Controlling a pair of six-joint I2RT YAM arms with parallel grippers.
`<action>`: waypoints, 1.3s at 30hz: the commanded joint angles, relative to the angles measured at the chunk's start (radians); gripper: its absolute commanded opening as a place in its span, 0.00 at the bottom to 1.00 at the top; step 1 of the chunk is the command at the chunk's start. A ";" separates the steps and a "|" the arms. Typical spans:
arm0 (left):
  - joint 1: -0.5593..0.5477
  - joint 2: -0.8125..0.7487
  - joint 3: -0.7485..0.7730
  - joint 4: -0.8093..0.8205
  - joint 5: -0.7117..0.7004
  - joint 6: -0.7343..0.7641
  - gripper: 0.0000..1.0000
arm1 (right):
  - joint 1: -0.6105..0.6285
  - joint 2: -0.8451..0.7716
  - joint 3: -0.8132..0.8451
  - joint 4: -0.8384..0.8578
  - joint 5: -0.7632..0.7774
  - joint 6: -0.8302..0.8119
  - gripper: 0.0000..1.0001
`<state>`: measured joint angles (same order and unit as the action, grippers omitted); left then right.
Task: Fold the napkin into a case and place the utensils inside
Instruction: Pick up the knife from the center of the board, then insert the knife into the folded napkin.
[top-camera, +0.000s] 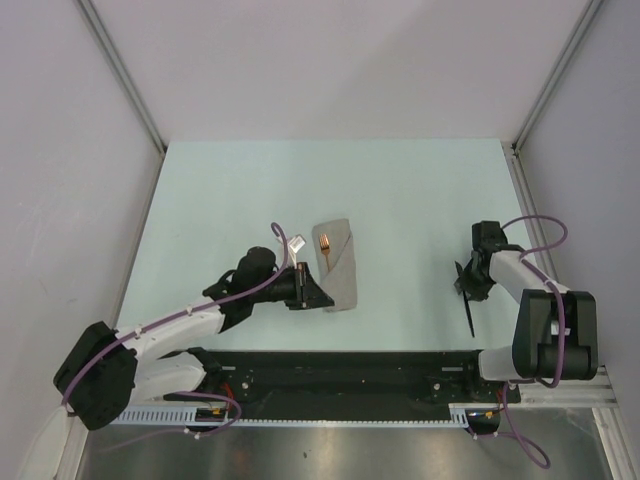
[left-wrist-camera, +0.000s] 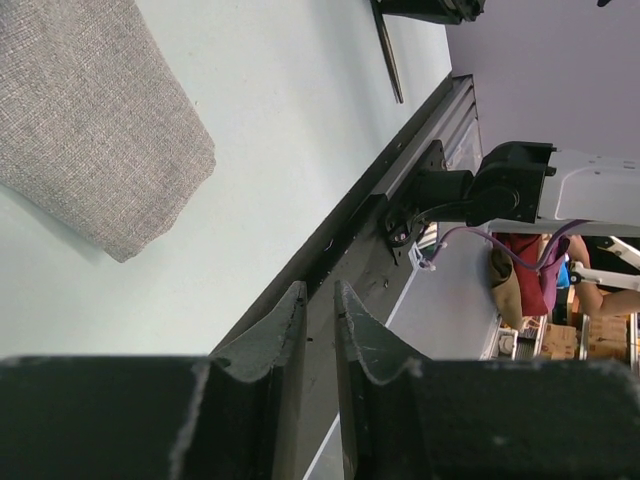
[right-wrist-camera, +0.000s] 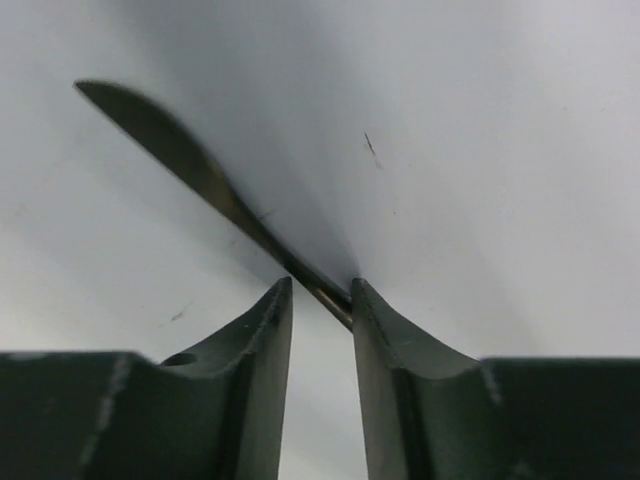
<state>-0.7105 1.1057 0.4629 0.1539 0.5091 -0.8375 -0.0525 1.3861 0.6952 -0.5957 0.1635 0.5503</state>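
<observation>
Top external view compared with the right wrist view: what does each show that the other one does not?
Only top external: the case with the fork showing at its far end, and the left gripper beside it. Only right wrist: its fingers straddling the black piece, seen close. Both: that black piece and the right gripper.
</observation>
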 joint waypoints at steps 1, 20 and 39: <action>-0.003 -0.027 0.023 0.006 0.016 0.025 0.21 | 0.043 0.064 -0.065 0.073 -0.073 0.043 0.28; -0.003 0.011 0.023 -0.002 -0.029 0.015 0.21 | 0.347 0.017 0.245 0.002 -0.049 0.043 0.00; 0.005 0.169 -0.023 0.056 -0.147 -0.107 0.08 | 0.681 0.751 1.285 -0.102 0.087 -0.159 0.00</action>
<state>-0.7086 1.2407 0.4492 0.1440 0.3664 -0.9081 0.6006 2.0731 1.8549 -0.6418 0.2066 0.4538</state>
